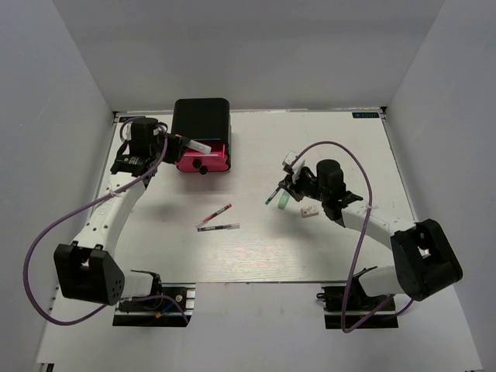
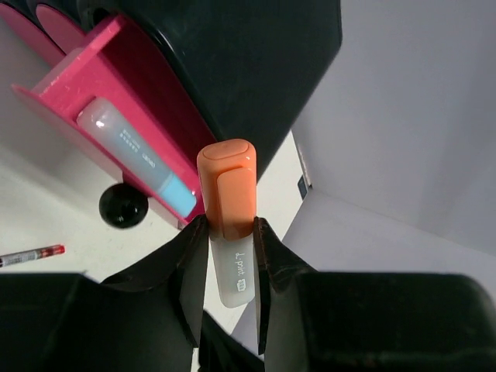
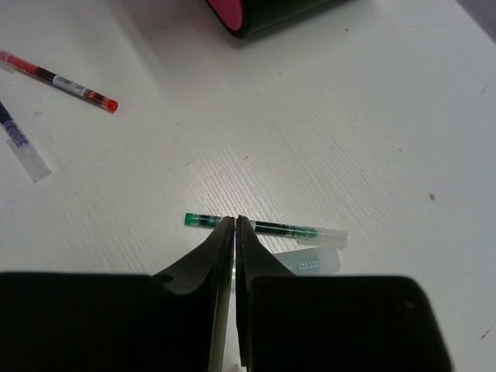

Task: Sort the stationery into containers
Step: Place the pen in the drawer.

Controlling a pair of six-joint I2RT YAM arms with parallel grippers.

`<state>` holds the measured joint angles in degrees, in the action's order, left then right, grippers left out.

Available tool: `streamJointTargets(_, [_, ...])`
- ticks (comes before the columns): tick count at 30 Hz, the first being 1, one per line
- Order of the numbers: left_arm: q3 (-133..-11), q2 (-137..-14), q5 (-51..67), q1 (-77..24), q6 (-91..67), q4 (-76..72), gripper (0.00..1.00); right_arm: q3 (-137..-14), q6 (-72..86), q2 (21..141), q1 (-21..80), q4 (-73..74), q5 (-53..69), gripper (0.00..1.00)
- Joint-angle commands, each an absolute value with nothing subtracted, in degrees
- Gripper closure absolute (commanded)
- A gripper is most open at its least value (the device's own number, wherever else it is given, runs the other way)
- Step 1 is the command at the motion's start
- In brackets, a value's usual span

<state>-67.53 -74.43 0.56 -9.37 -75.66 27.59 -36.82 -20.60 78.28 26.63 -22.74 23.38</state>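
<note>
While left tool (image 2: 230, 232) grips orange-capped marker (image 2: 229, 186) over the open drawer (image 2: 147, 85), likely to join the blue marker (image 2: 136, 151) there, right tool (image 3: 235, 223) is shut and empty above green pen (image 3: 283, 228) on the table (image 3: 372, 139).

The left gripper (image 1: 181, 140) holds a white marker (image 1: 199, 145) over the open pink drawer (image 1: 218, 160) of the black box (image 1: 201, 116). A red pen (image 1: 220, 213) and a dark pen (image 1: 218, 227) lie mid-surface (image 1: 155, 249).

Orange-capped white marker (image 2: 230, 232), pink drawer (image 2: 116, 101), black box (image 2: 248, 70), red pen (image 3: 58, 80), green pen (image 3: 271, 227).
</note>
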Motion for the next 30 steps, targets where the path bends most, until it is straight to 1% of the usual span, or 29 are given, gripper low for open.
streamJointTargets(1, [-67.5, -76.4, -1.7, -9.6, -79.7, 24.7, 1.0, -35.5, -21.9, 75.9, 26.5, -23.8, 24.3, 0.89])
streamJointTargets(3, [-67.5, -77.7, -2.3, -9.6, -80.9, 24.7, 1.0, -35.2, -21.9, 75.5, 26.5, -23.6, 24.1, 0.87])
streamJointTargets(6, [-68.1, -80.1, -1.8, -9.6, -82.3, 22.7, 1.0, -34.5, -21.9, 74.8, 26.5, -23.3, 23.8, 0.8])
streamJointTargets(7, [-68.1, -80.1, -2.4, -9.6, -82.3, 22.7, 1.0, -34.0, -21.9, 74.6, 26.5, -23.3, 23.7, 0.76])
streamJointTargets(9, [-68.8, -81.5, -2.9, -9.6, -82.3, 22.1, 1.0, -33.8, -21.7, 74.4, 26.4, -22.9, 23.7, 0.7])
streamJointTargets(10, [-69.7, -82.3, -3.6, -9.6, -82.3, 22.1, 0.96, -33.7, -21.6, 74.4, 26.3, -22.9, 23.7, 0.64])
streamJointTargets(11, [-70.2, -82.4, -3.6, -9.6, -82.3, 22.6, 0.92, -33.4, -21.4, 74.4, 26.5, -22.8, 23.7, 0.6])
streamJointTargets(12, [-70.8, -83.0, -3.6, -9.6, -82.3, 22.6, 0.9, -33.3, -21.1, 74.1, 26.5, -22.3, 23.6, 0.57])
streamJointTargets(14, [-70.8, -83.1, -3.6, -9.6, -82.3, 23.1, 0.78, -33.0, -21.0, 73.7, 26.5, -22.3, 23.3, 0.47])
streamJointTargets(16, [-70.8, -83.1, -3.6, -9.6, -82.3, 23.6, 0.66, -32.8, -19.7, 73.8, 26.4, -22.6, 22.2, 0.41])
streamJointTargets(18, [-70.8, -82.5, -3.6, -9.6, -82.3, 23.6, 0.58, -32.8, -18.0, 74.1, 26.5, -22.7, 21.4, 0.35])
streamJointTargets(19, [-70.1, -81.9, -3.6, -9.6, -82.3, 23.6, 0.55, -32.9, -17.3, 74.2, 26.4, -22.4, 21.3, 0.33])
streamJointTargets(20, [-70.1, -81.4, -3.6, -9.6, -82.3, 23.6, 0.49, -33.3, -16.7, 74.7, 26.2, -22.3, 21.1, 0.32])
streamJointTargets(21, [-70.1, -81.4, -3.6, -9.6, -82.3, 23.6, 0.46, -33.4, -14.6, 75.0, 26.3, -22.2, 21.0, 0.32])
streamJointTargets(27, [-70.1, -80.2, -3.6, -9.6, -82.3, 23.6, 0.45, -35.6, -9.8, 78.1, 25.7, -19.3, 20.9, 0.32])
streamJointTargets(29, [-70.1, -79.5, -3.1, -9.6, -82.3, 23.6, 0.45, -35.8, -12.6, 78.3, 25.4, -19.9, 21.4, 0.33])
streamJointTargets(30, [-70.1, -78.8, -3.1, -9.6, -80.3, 23.6, 0.47, -36.0, -14.1, 78.4, 25.1, -20.0, 21.6, 0.37])
